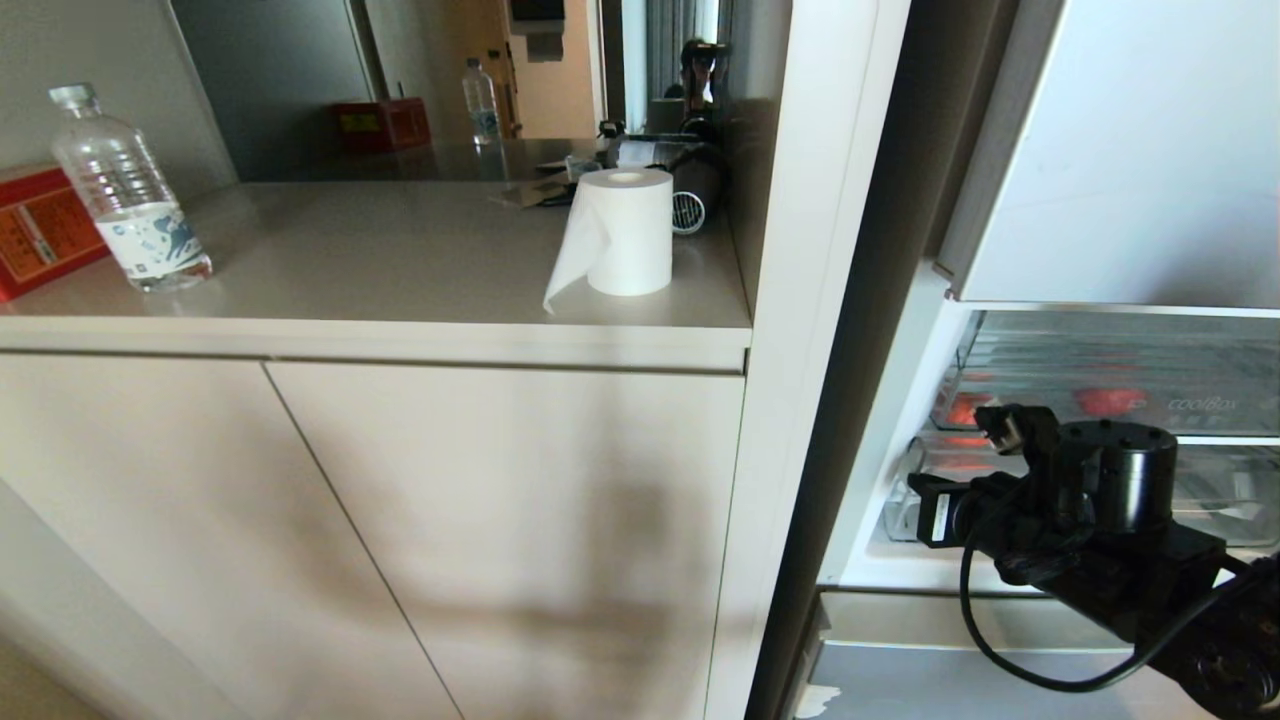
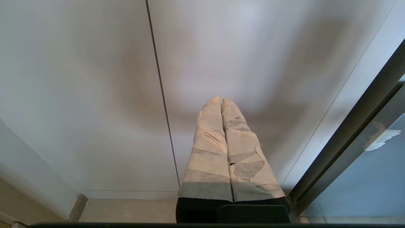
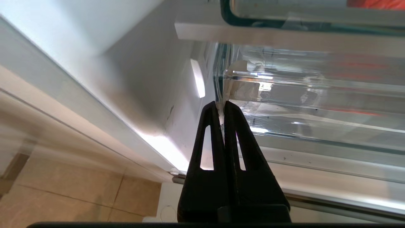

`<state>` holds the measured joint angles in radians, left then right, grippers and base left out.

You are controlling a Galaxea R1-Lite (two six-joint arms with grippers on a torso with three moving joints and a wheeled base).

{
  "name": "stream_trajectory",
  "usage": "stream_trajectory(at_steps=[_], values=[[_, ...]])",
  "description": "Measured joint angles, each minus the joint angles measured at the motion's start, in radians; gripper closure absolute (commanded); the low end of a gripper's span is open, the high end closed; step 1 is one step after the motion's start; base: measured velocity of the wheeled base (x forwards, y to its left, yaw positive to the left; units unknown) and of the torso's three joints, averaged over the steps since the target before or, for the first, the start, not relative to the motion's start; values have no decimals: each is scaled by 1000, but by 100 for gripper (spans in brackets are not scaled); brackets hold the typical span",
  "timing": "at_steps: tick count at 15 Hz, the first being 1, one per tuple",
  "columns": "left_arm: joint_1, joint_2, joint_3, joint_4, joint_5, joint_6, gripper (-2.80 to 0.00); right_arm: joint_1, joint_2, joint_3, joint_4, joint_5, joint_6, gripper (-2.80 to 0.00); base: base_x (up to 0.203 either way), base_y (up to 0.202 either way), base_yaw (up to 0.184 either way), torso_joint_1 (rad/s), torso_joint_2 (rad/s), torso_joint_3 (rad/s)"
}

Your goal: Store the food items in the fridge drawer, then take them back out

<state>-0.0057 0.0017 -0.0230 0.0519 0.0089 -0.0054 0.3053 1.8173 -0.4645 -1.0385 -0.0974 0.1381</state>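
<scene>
While the right gripper (image 3: 221,106) reaches into the open fridge, its black jaws are pressed together on the front corner of the lower clear drawer (image 3: 316,104), pinching the white tape at that edge. In the head view this gripper shows at the left end of its own arm, which crosses the lower right in front of the fridge shelves.

Two clear drawers sit one above the other in the fridge. The upper drawer (image 1: 1120,375) holds two red fruits (image 1: 1108,402), one near its left end and one further right; both show only dimly through the clear wall. The right wrist view shows just a sliver of red at its edge and faint red reflections in the lower drawer's wall, so the count comes from the head view alone.

The left gripper (image 2: 221,101) appears only in its own wrist view, its jaws wrapped in pale tape and closed with nothing between them, pointing at the beige cabinet doors (image 2: 95,95).

Only the head view shows the counter (image 1: 400,270) to the left of the fridge. On it stand one water bottle (image 1: 128,195), one red box (image 1: 40,240) just beside the bottle, and one roll of white paper (image 1: 625,232) with a loose sheet hanging down. A mirror behind the counter repeats the bottle and box.
</scene>
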Motion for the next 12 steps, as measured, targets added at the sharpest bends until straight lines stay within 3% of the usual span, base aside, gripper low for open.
stream_trajectory(at_steps=[6, 11, 12], values=[[0, 0, 0, 0, 0, 0, 0, 6, -88, 87, 4, 9, 4, 0, 0, 0, 0, 0, 0, 0], [0, 0, 0, 0, 0, 0, 0, 47, -294, 290, 15, 13, 0, 0, 0, 0, 0, 0, 0, 0], [0, 0, 0, 0, 0, 0, 0, 57, -350, 335, 2, 13, -4, -280, 0, 0, 0, 0, 0, 0]])
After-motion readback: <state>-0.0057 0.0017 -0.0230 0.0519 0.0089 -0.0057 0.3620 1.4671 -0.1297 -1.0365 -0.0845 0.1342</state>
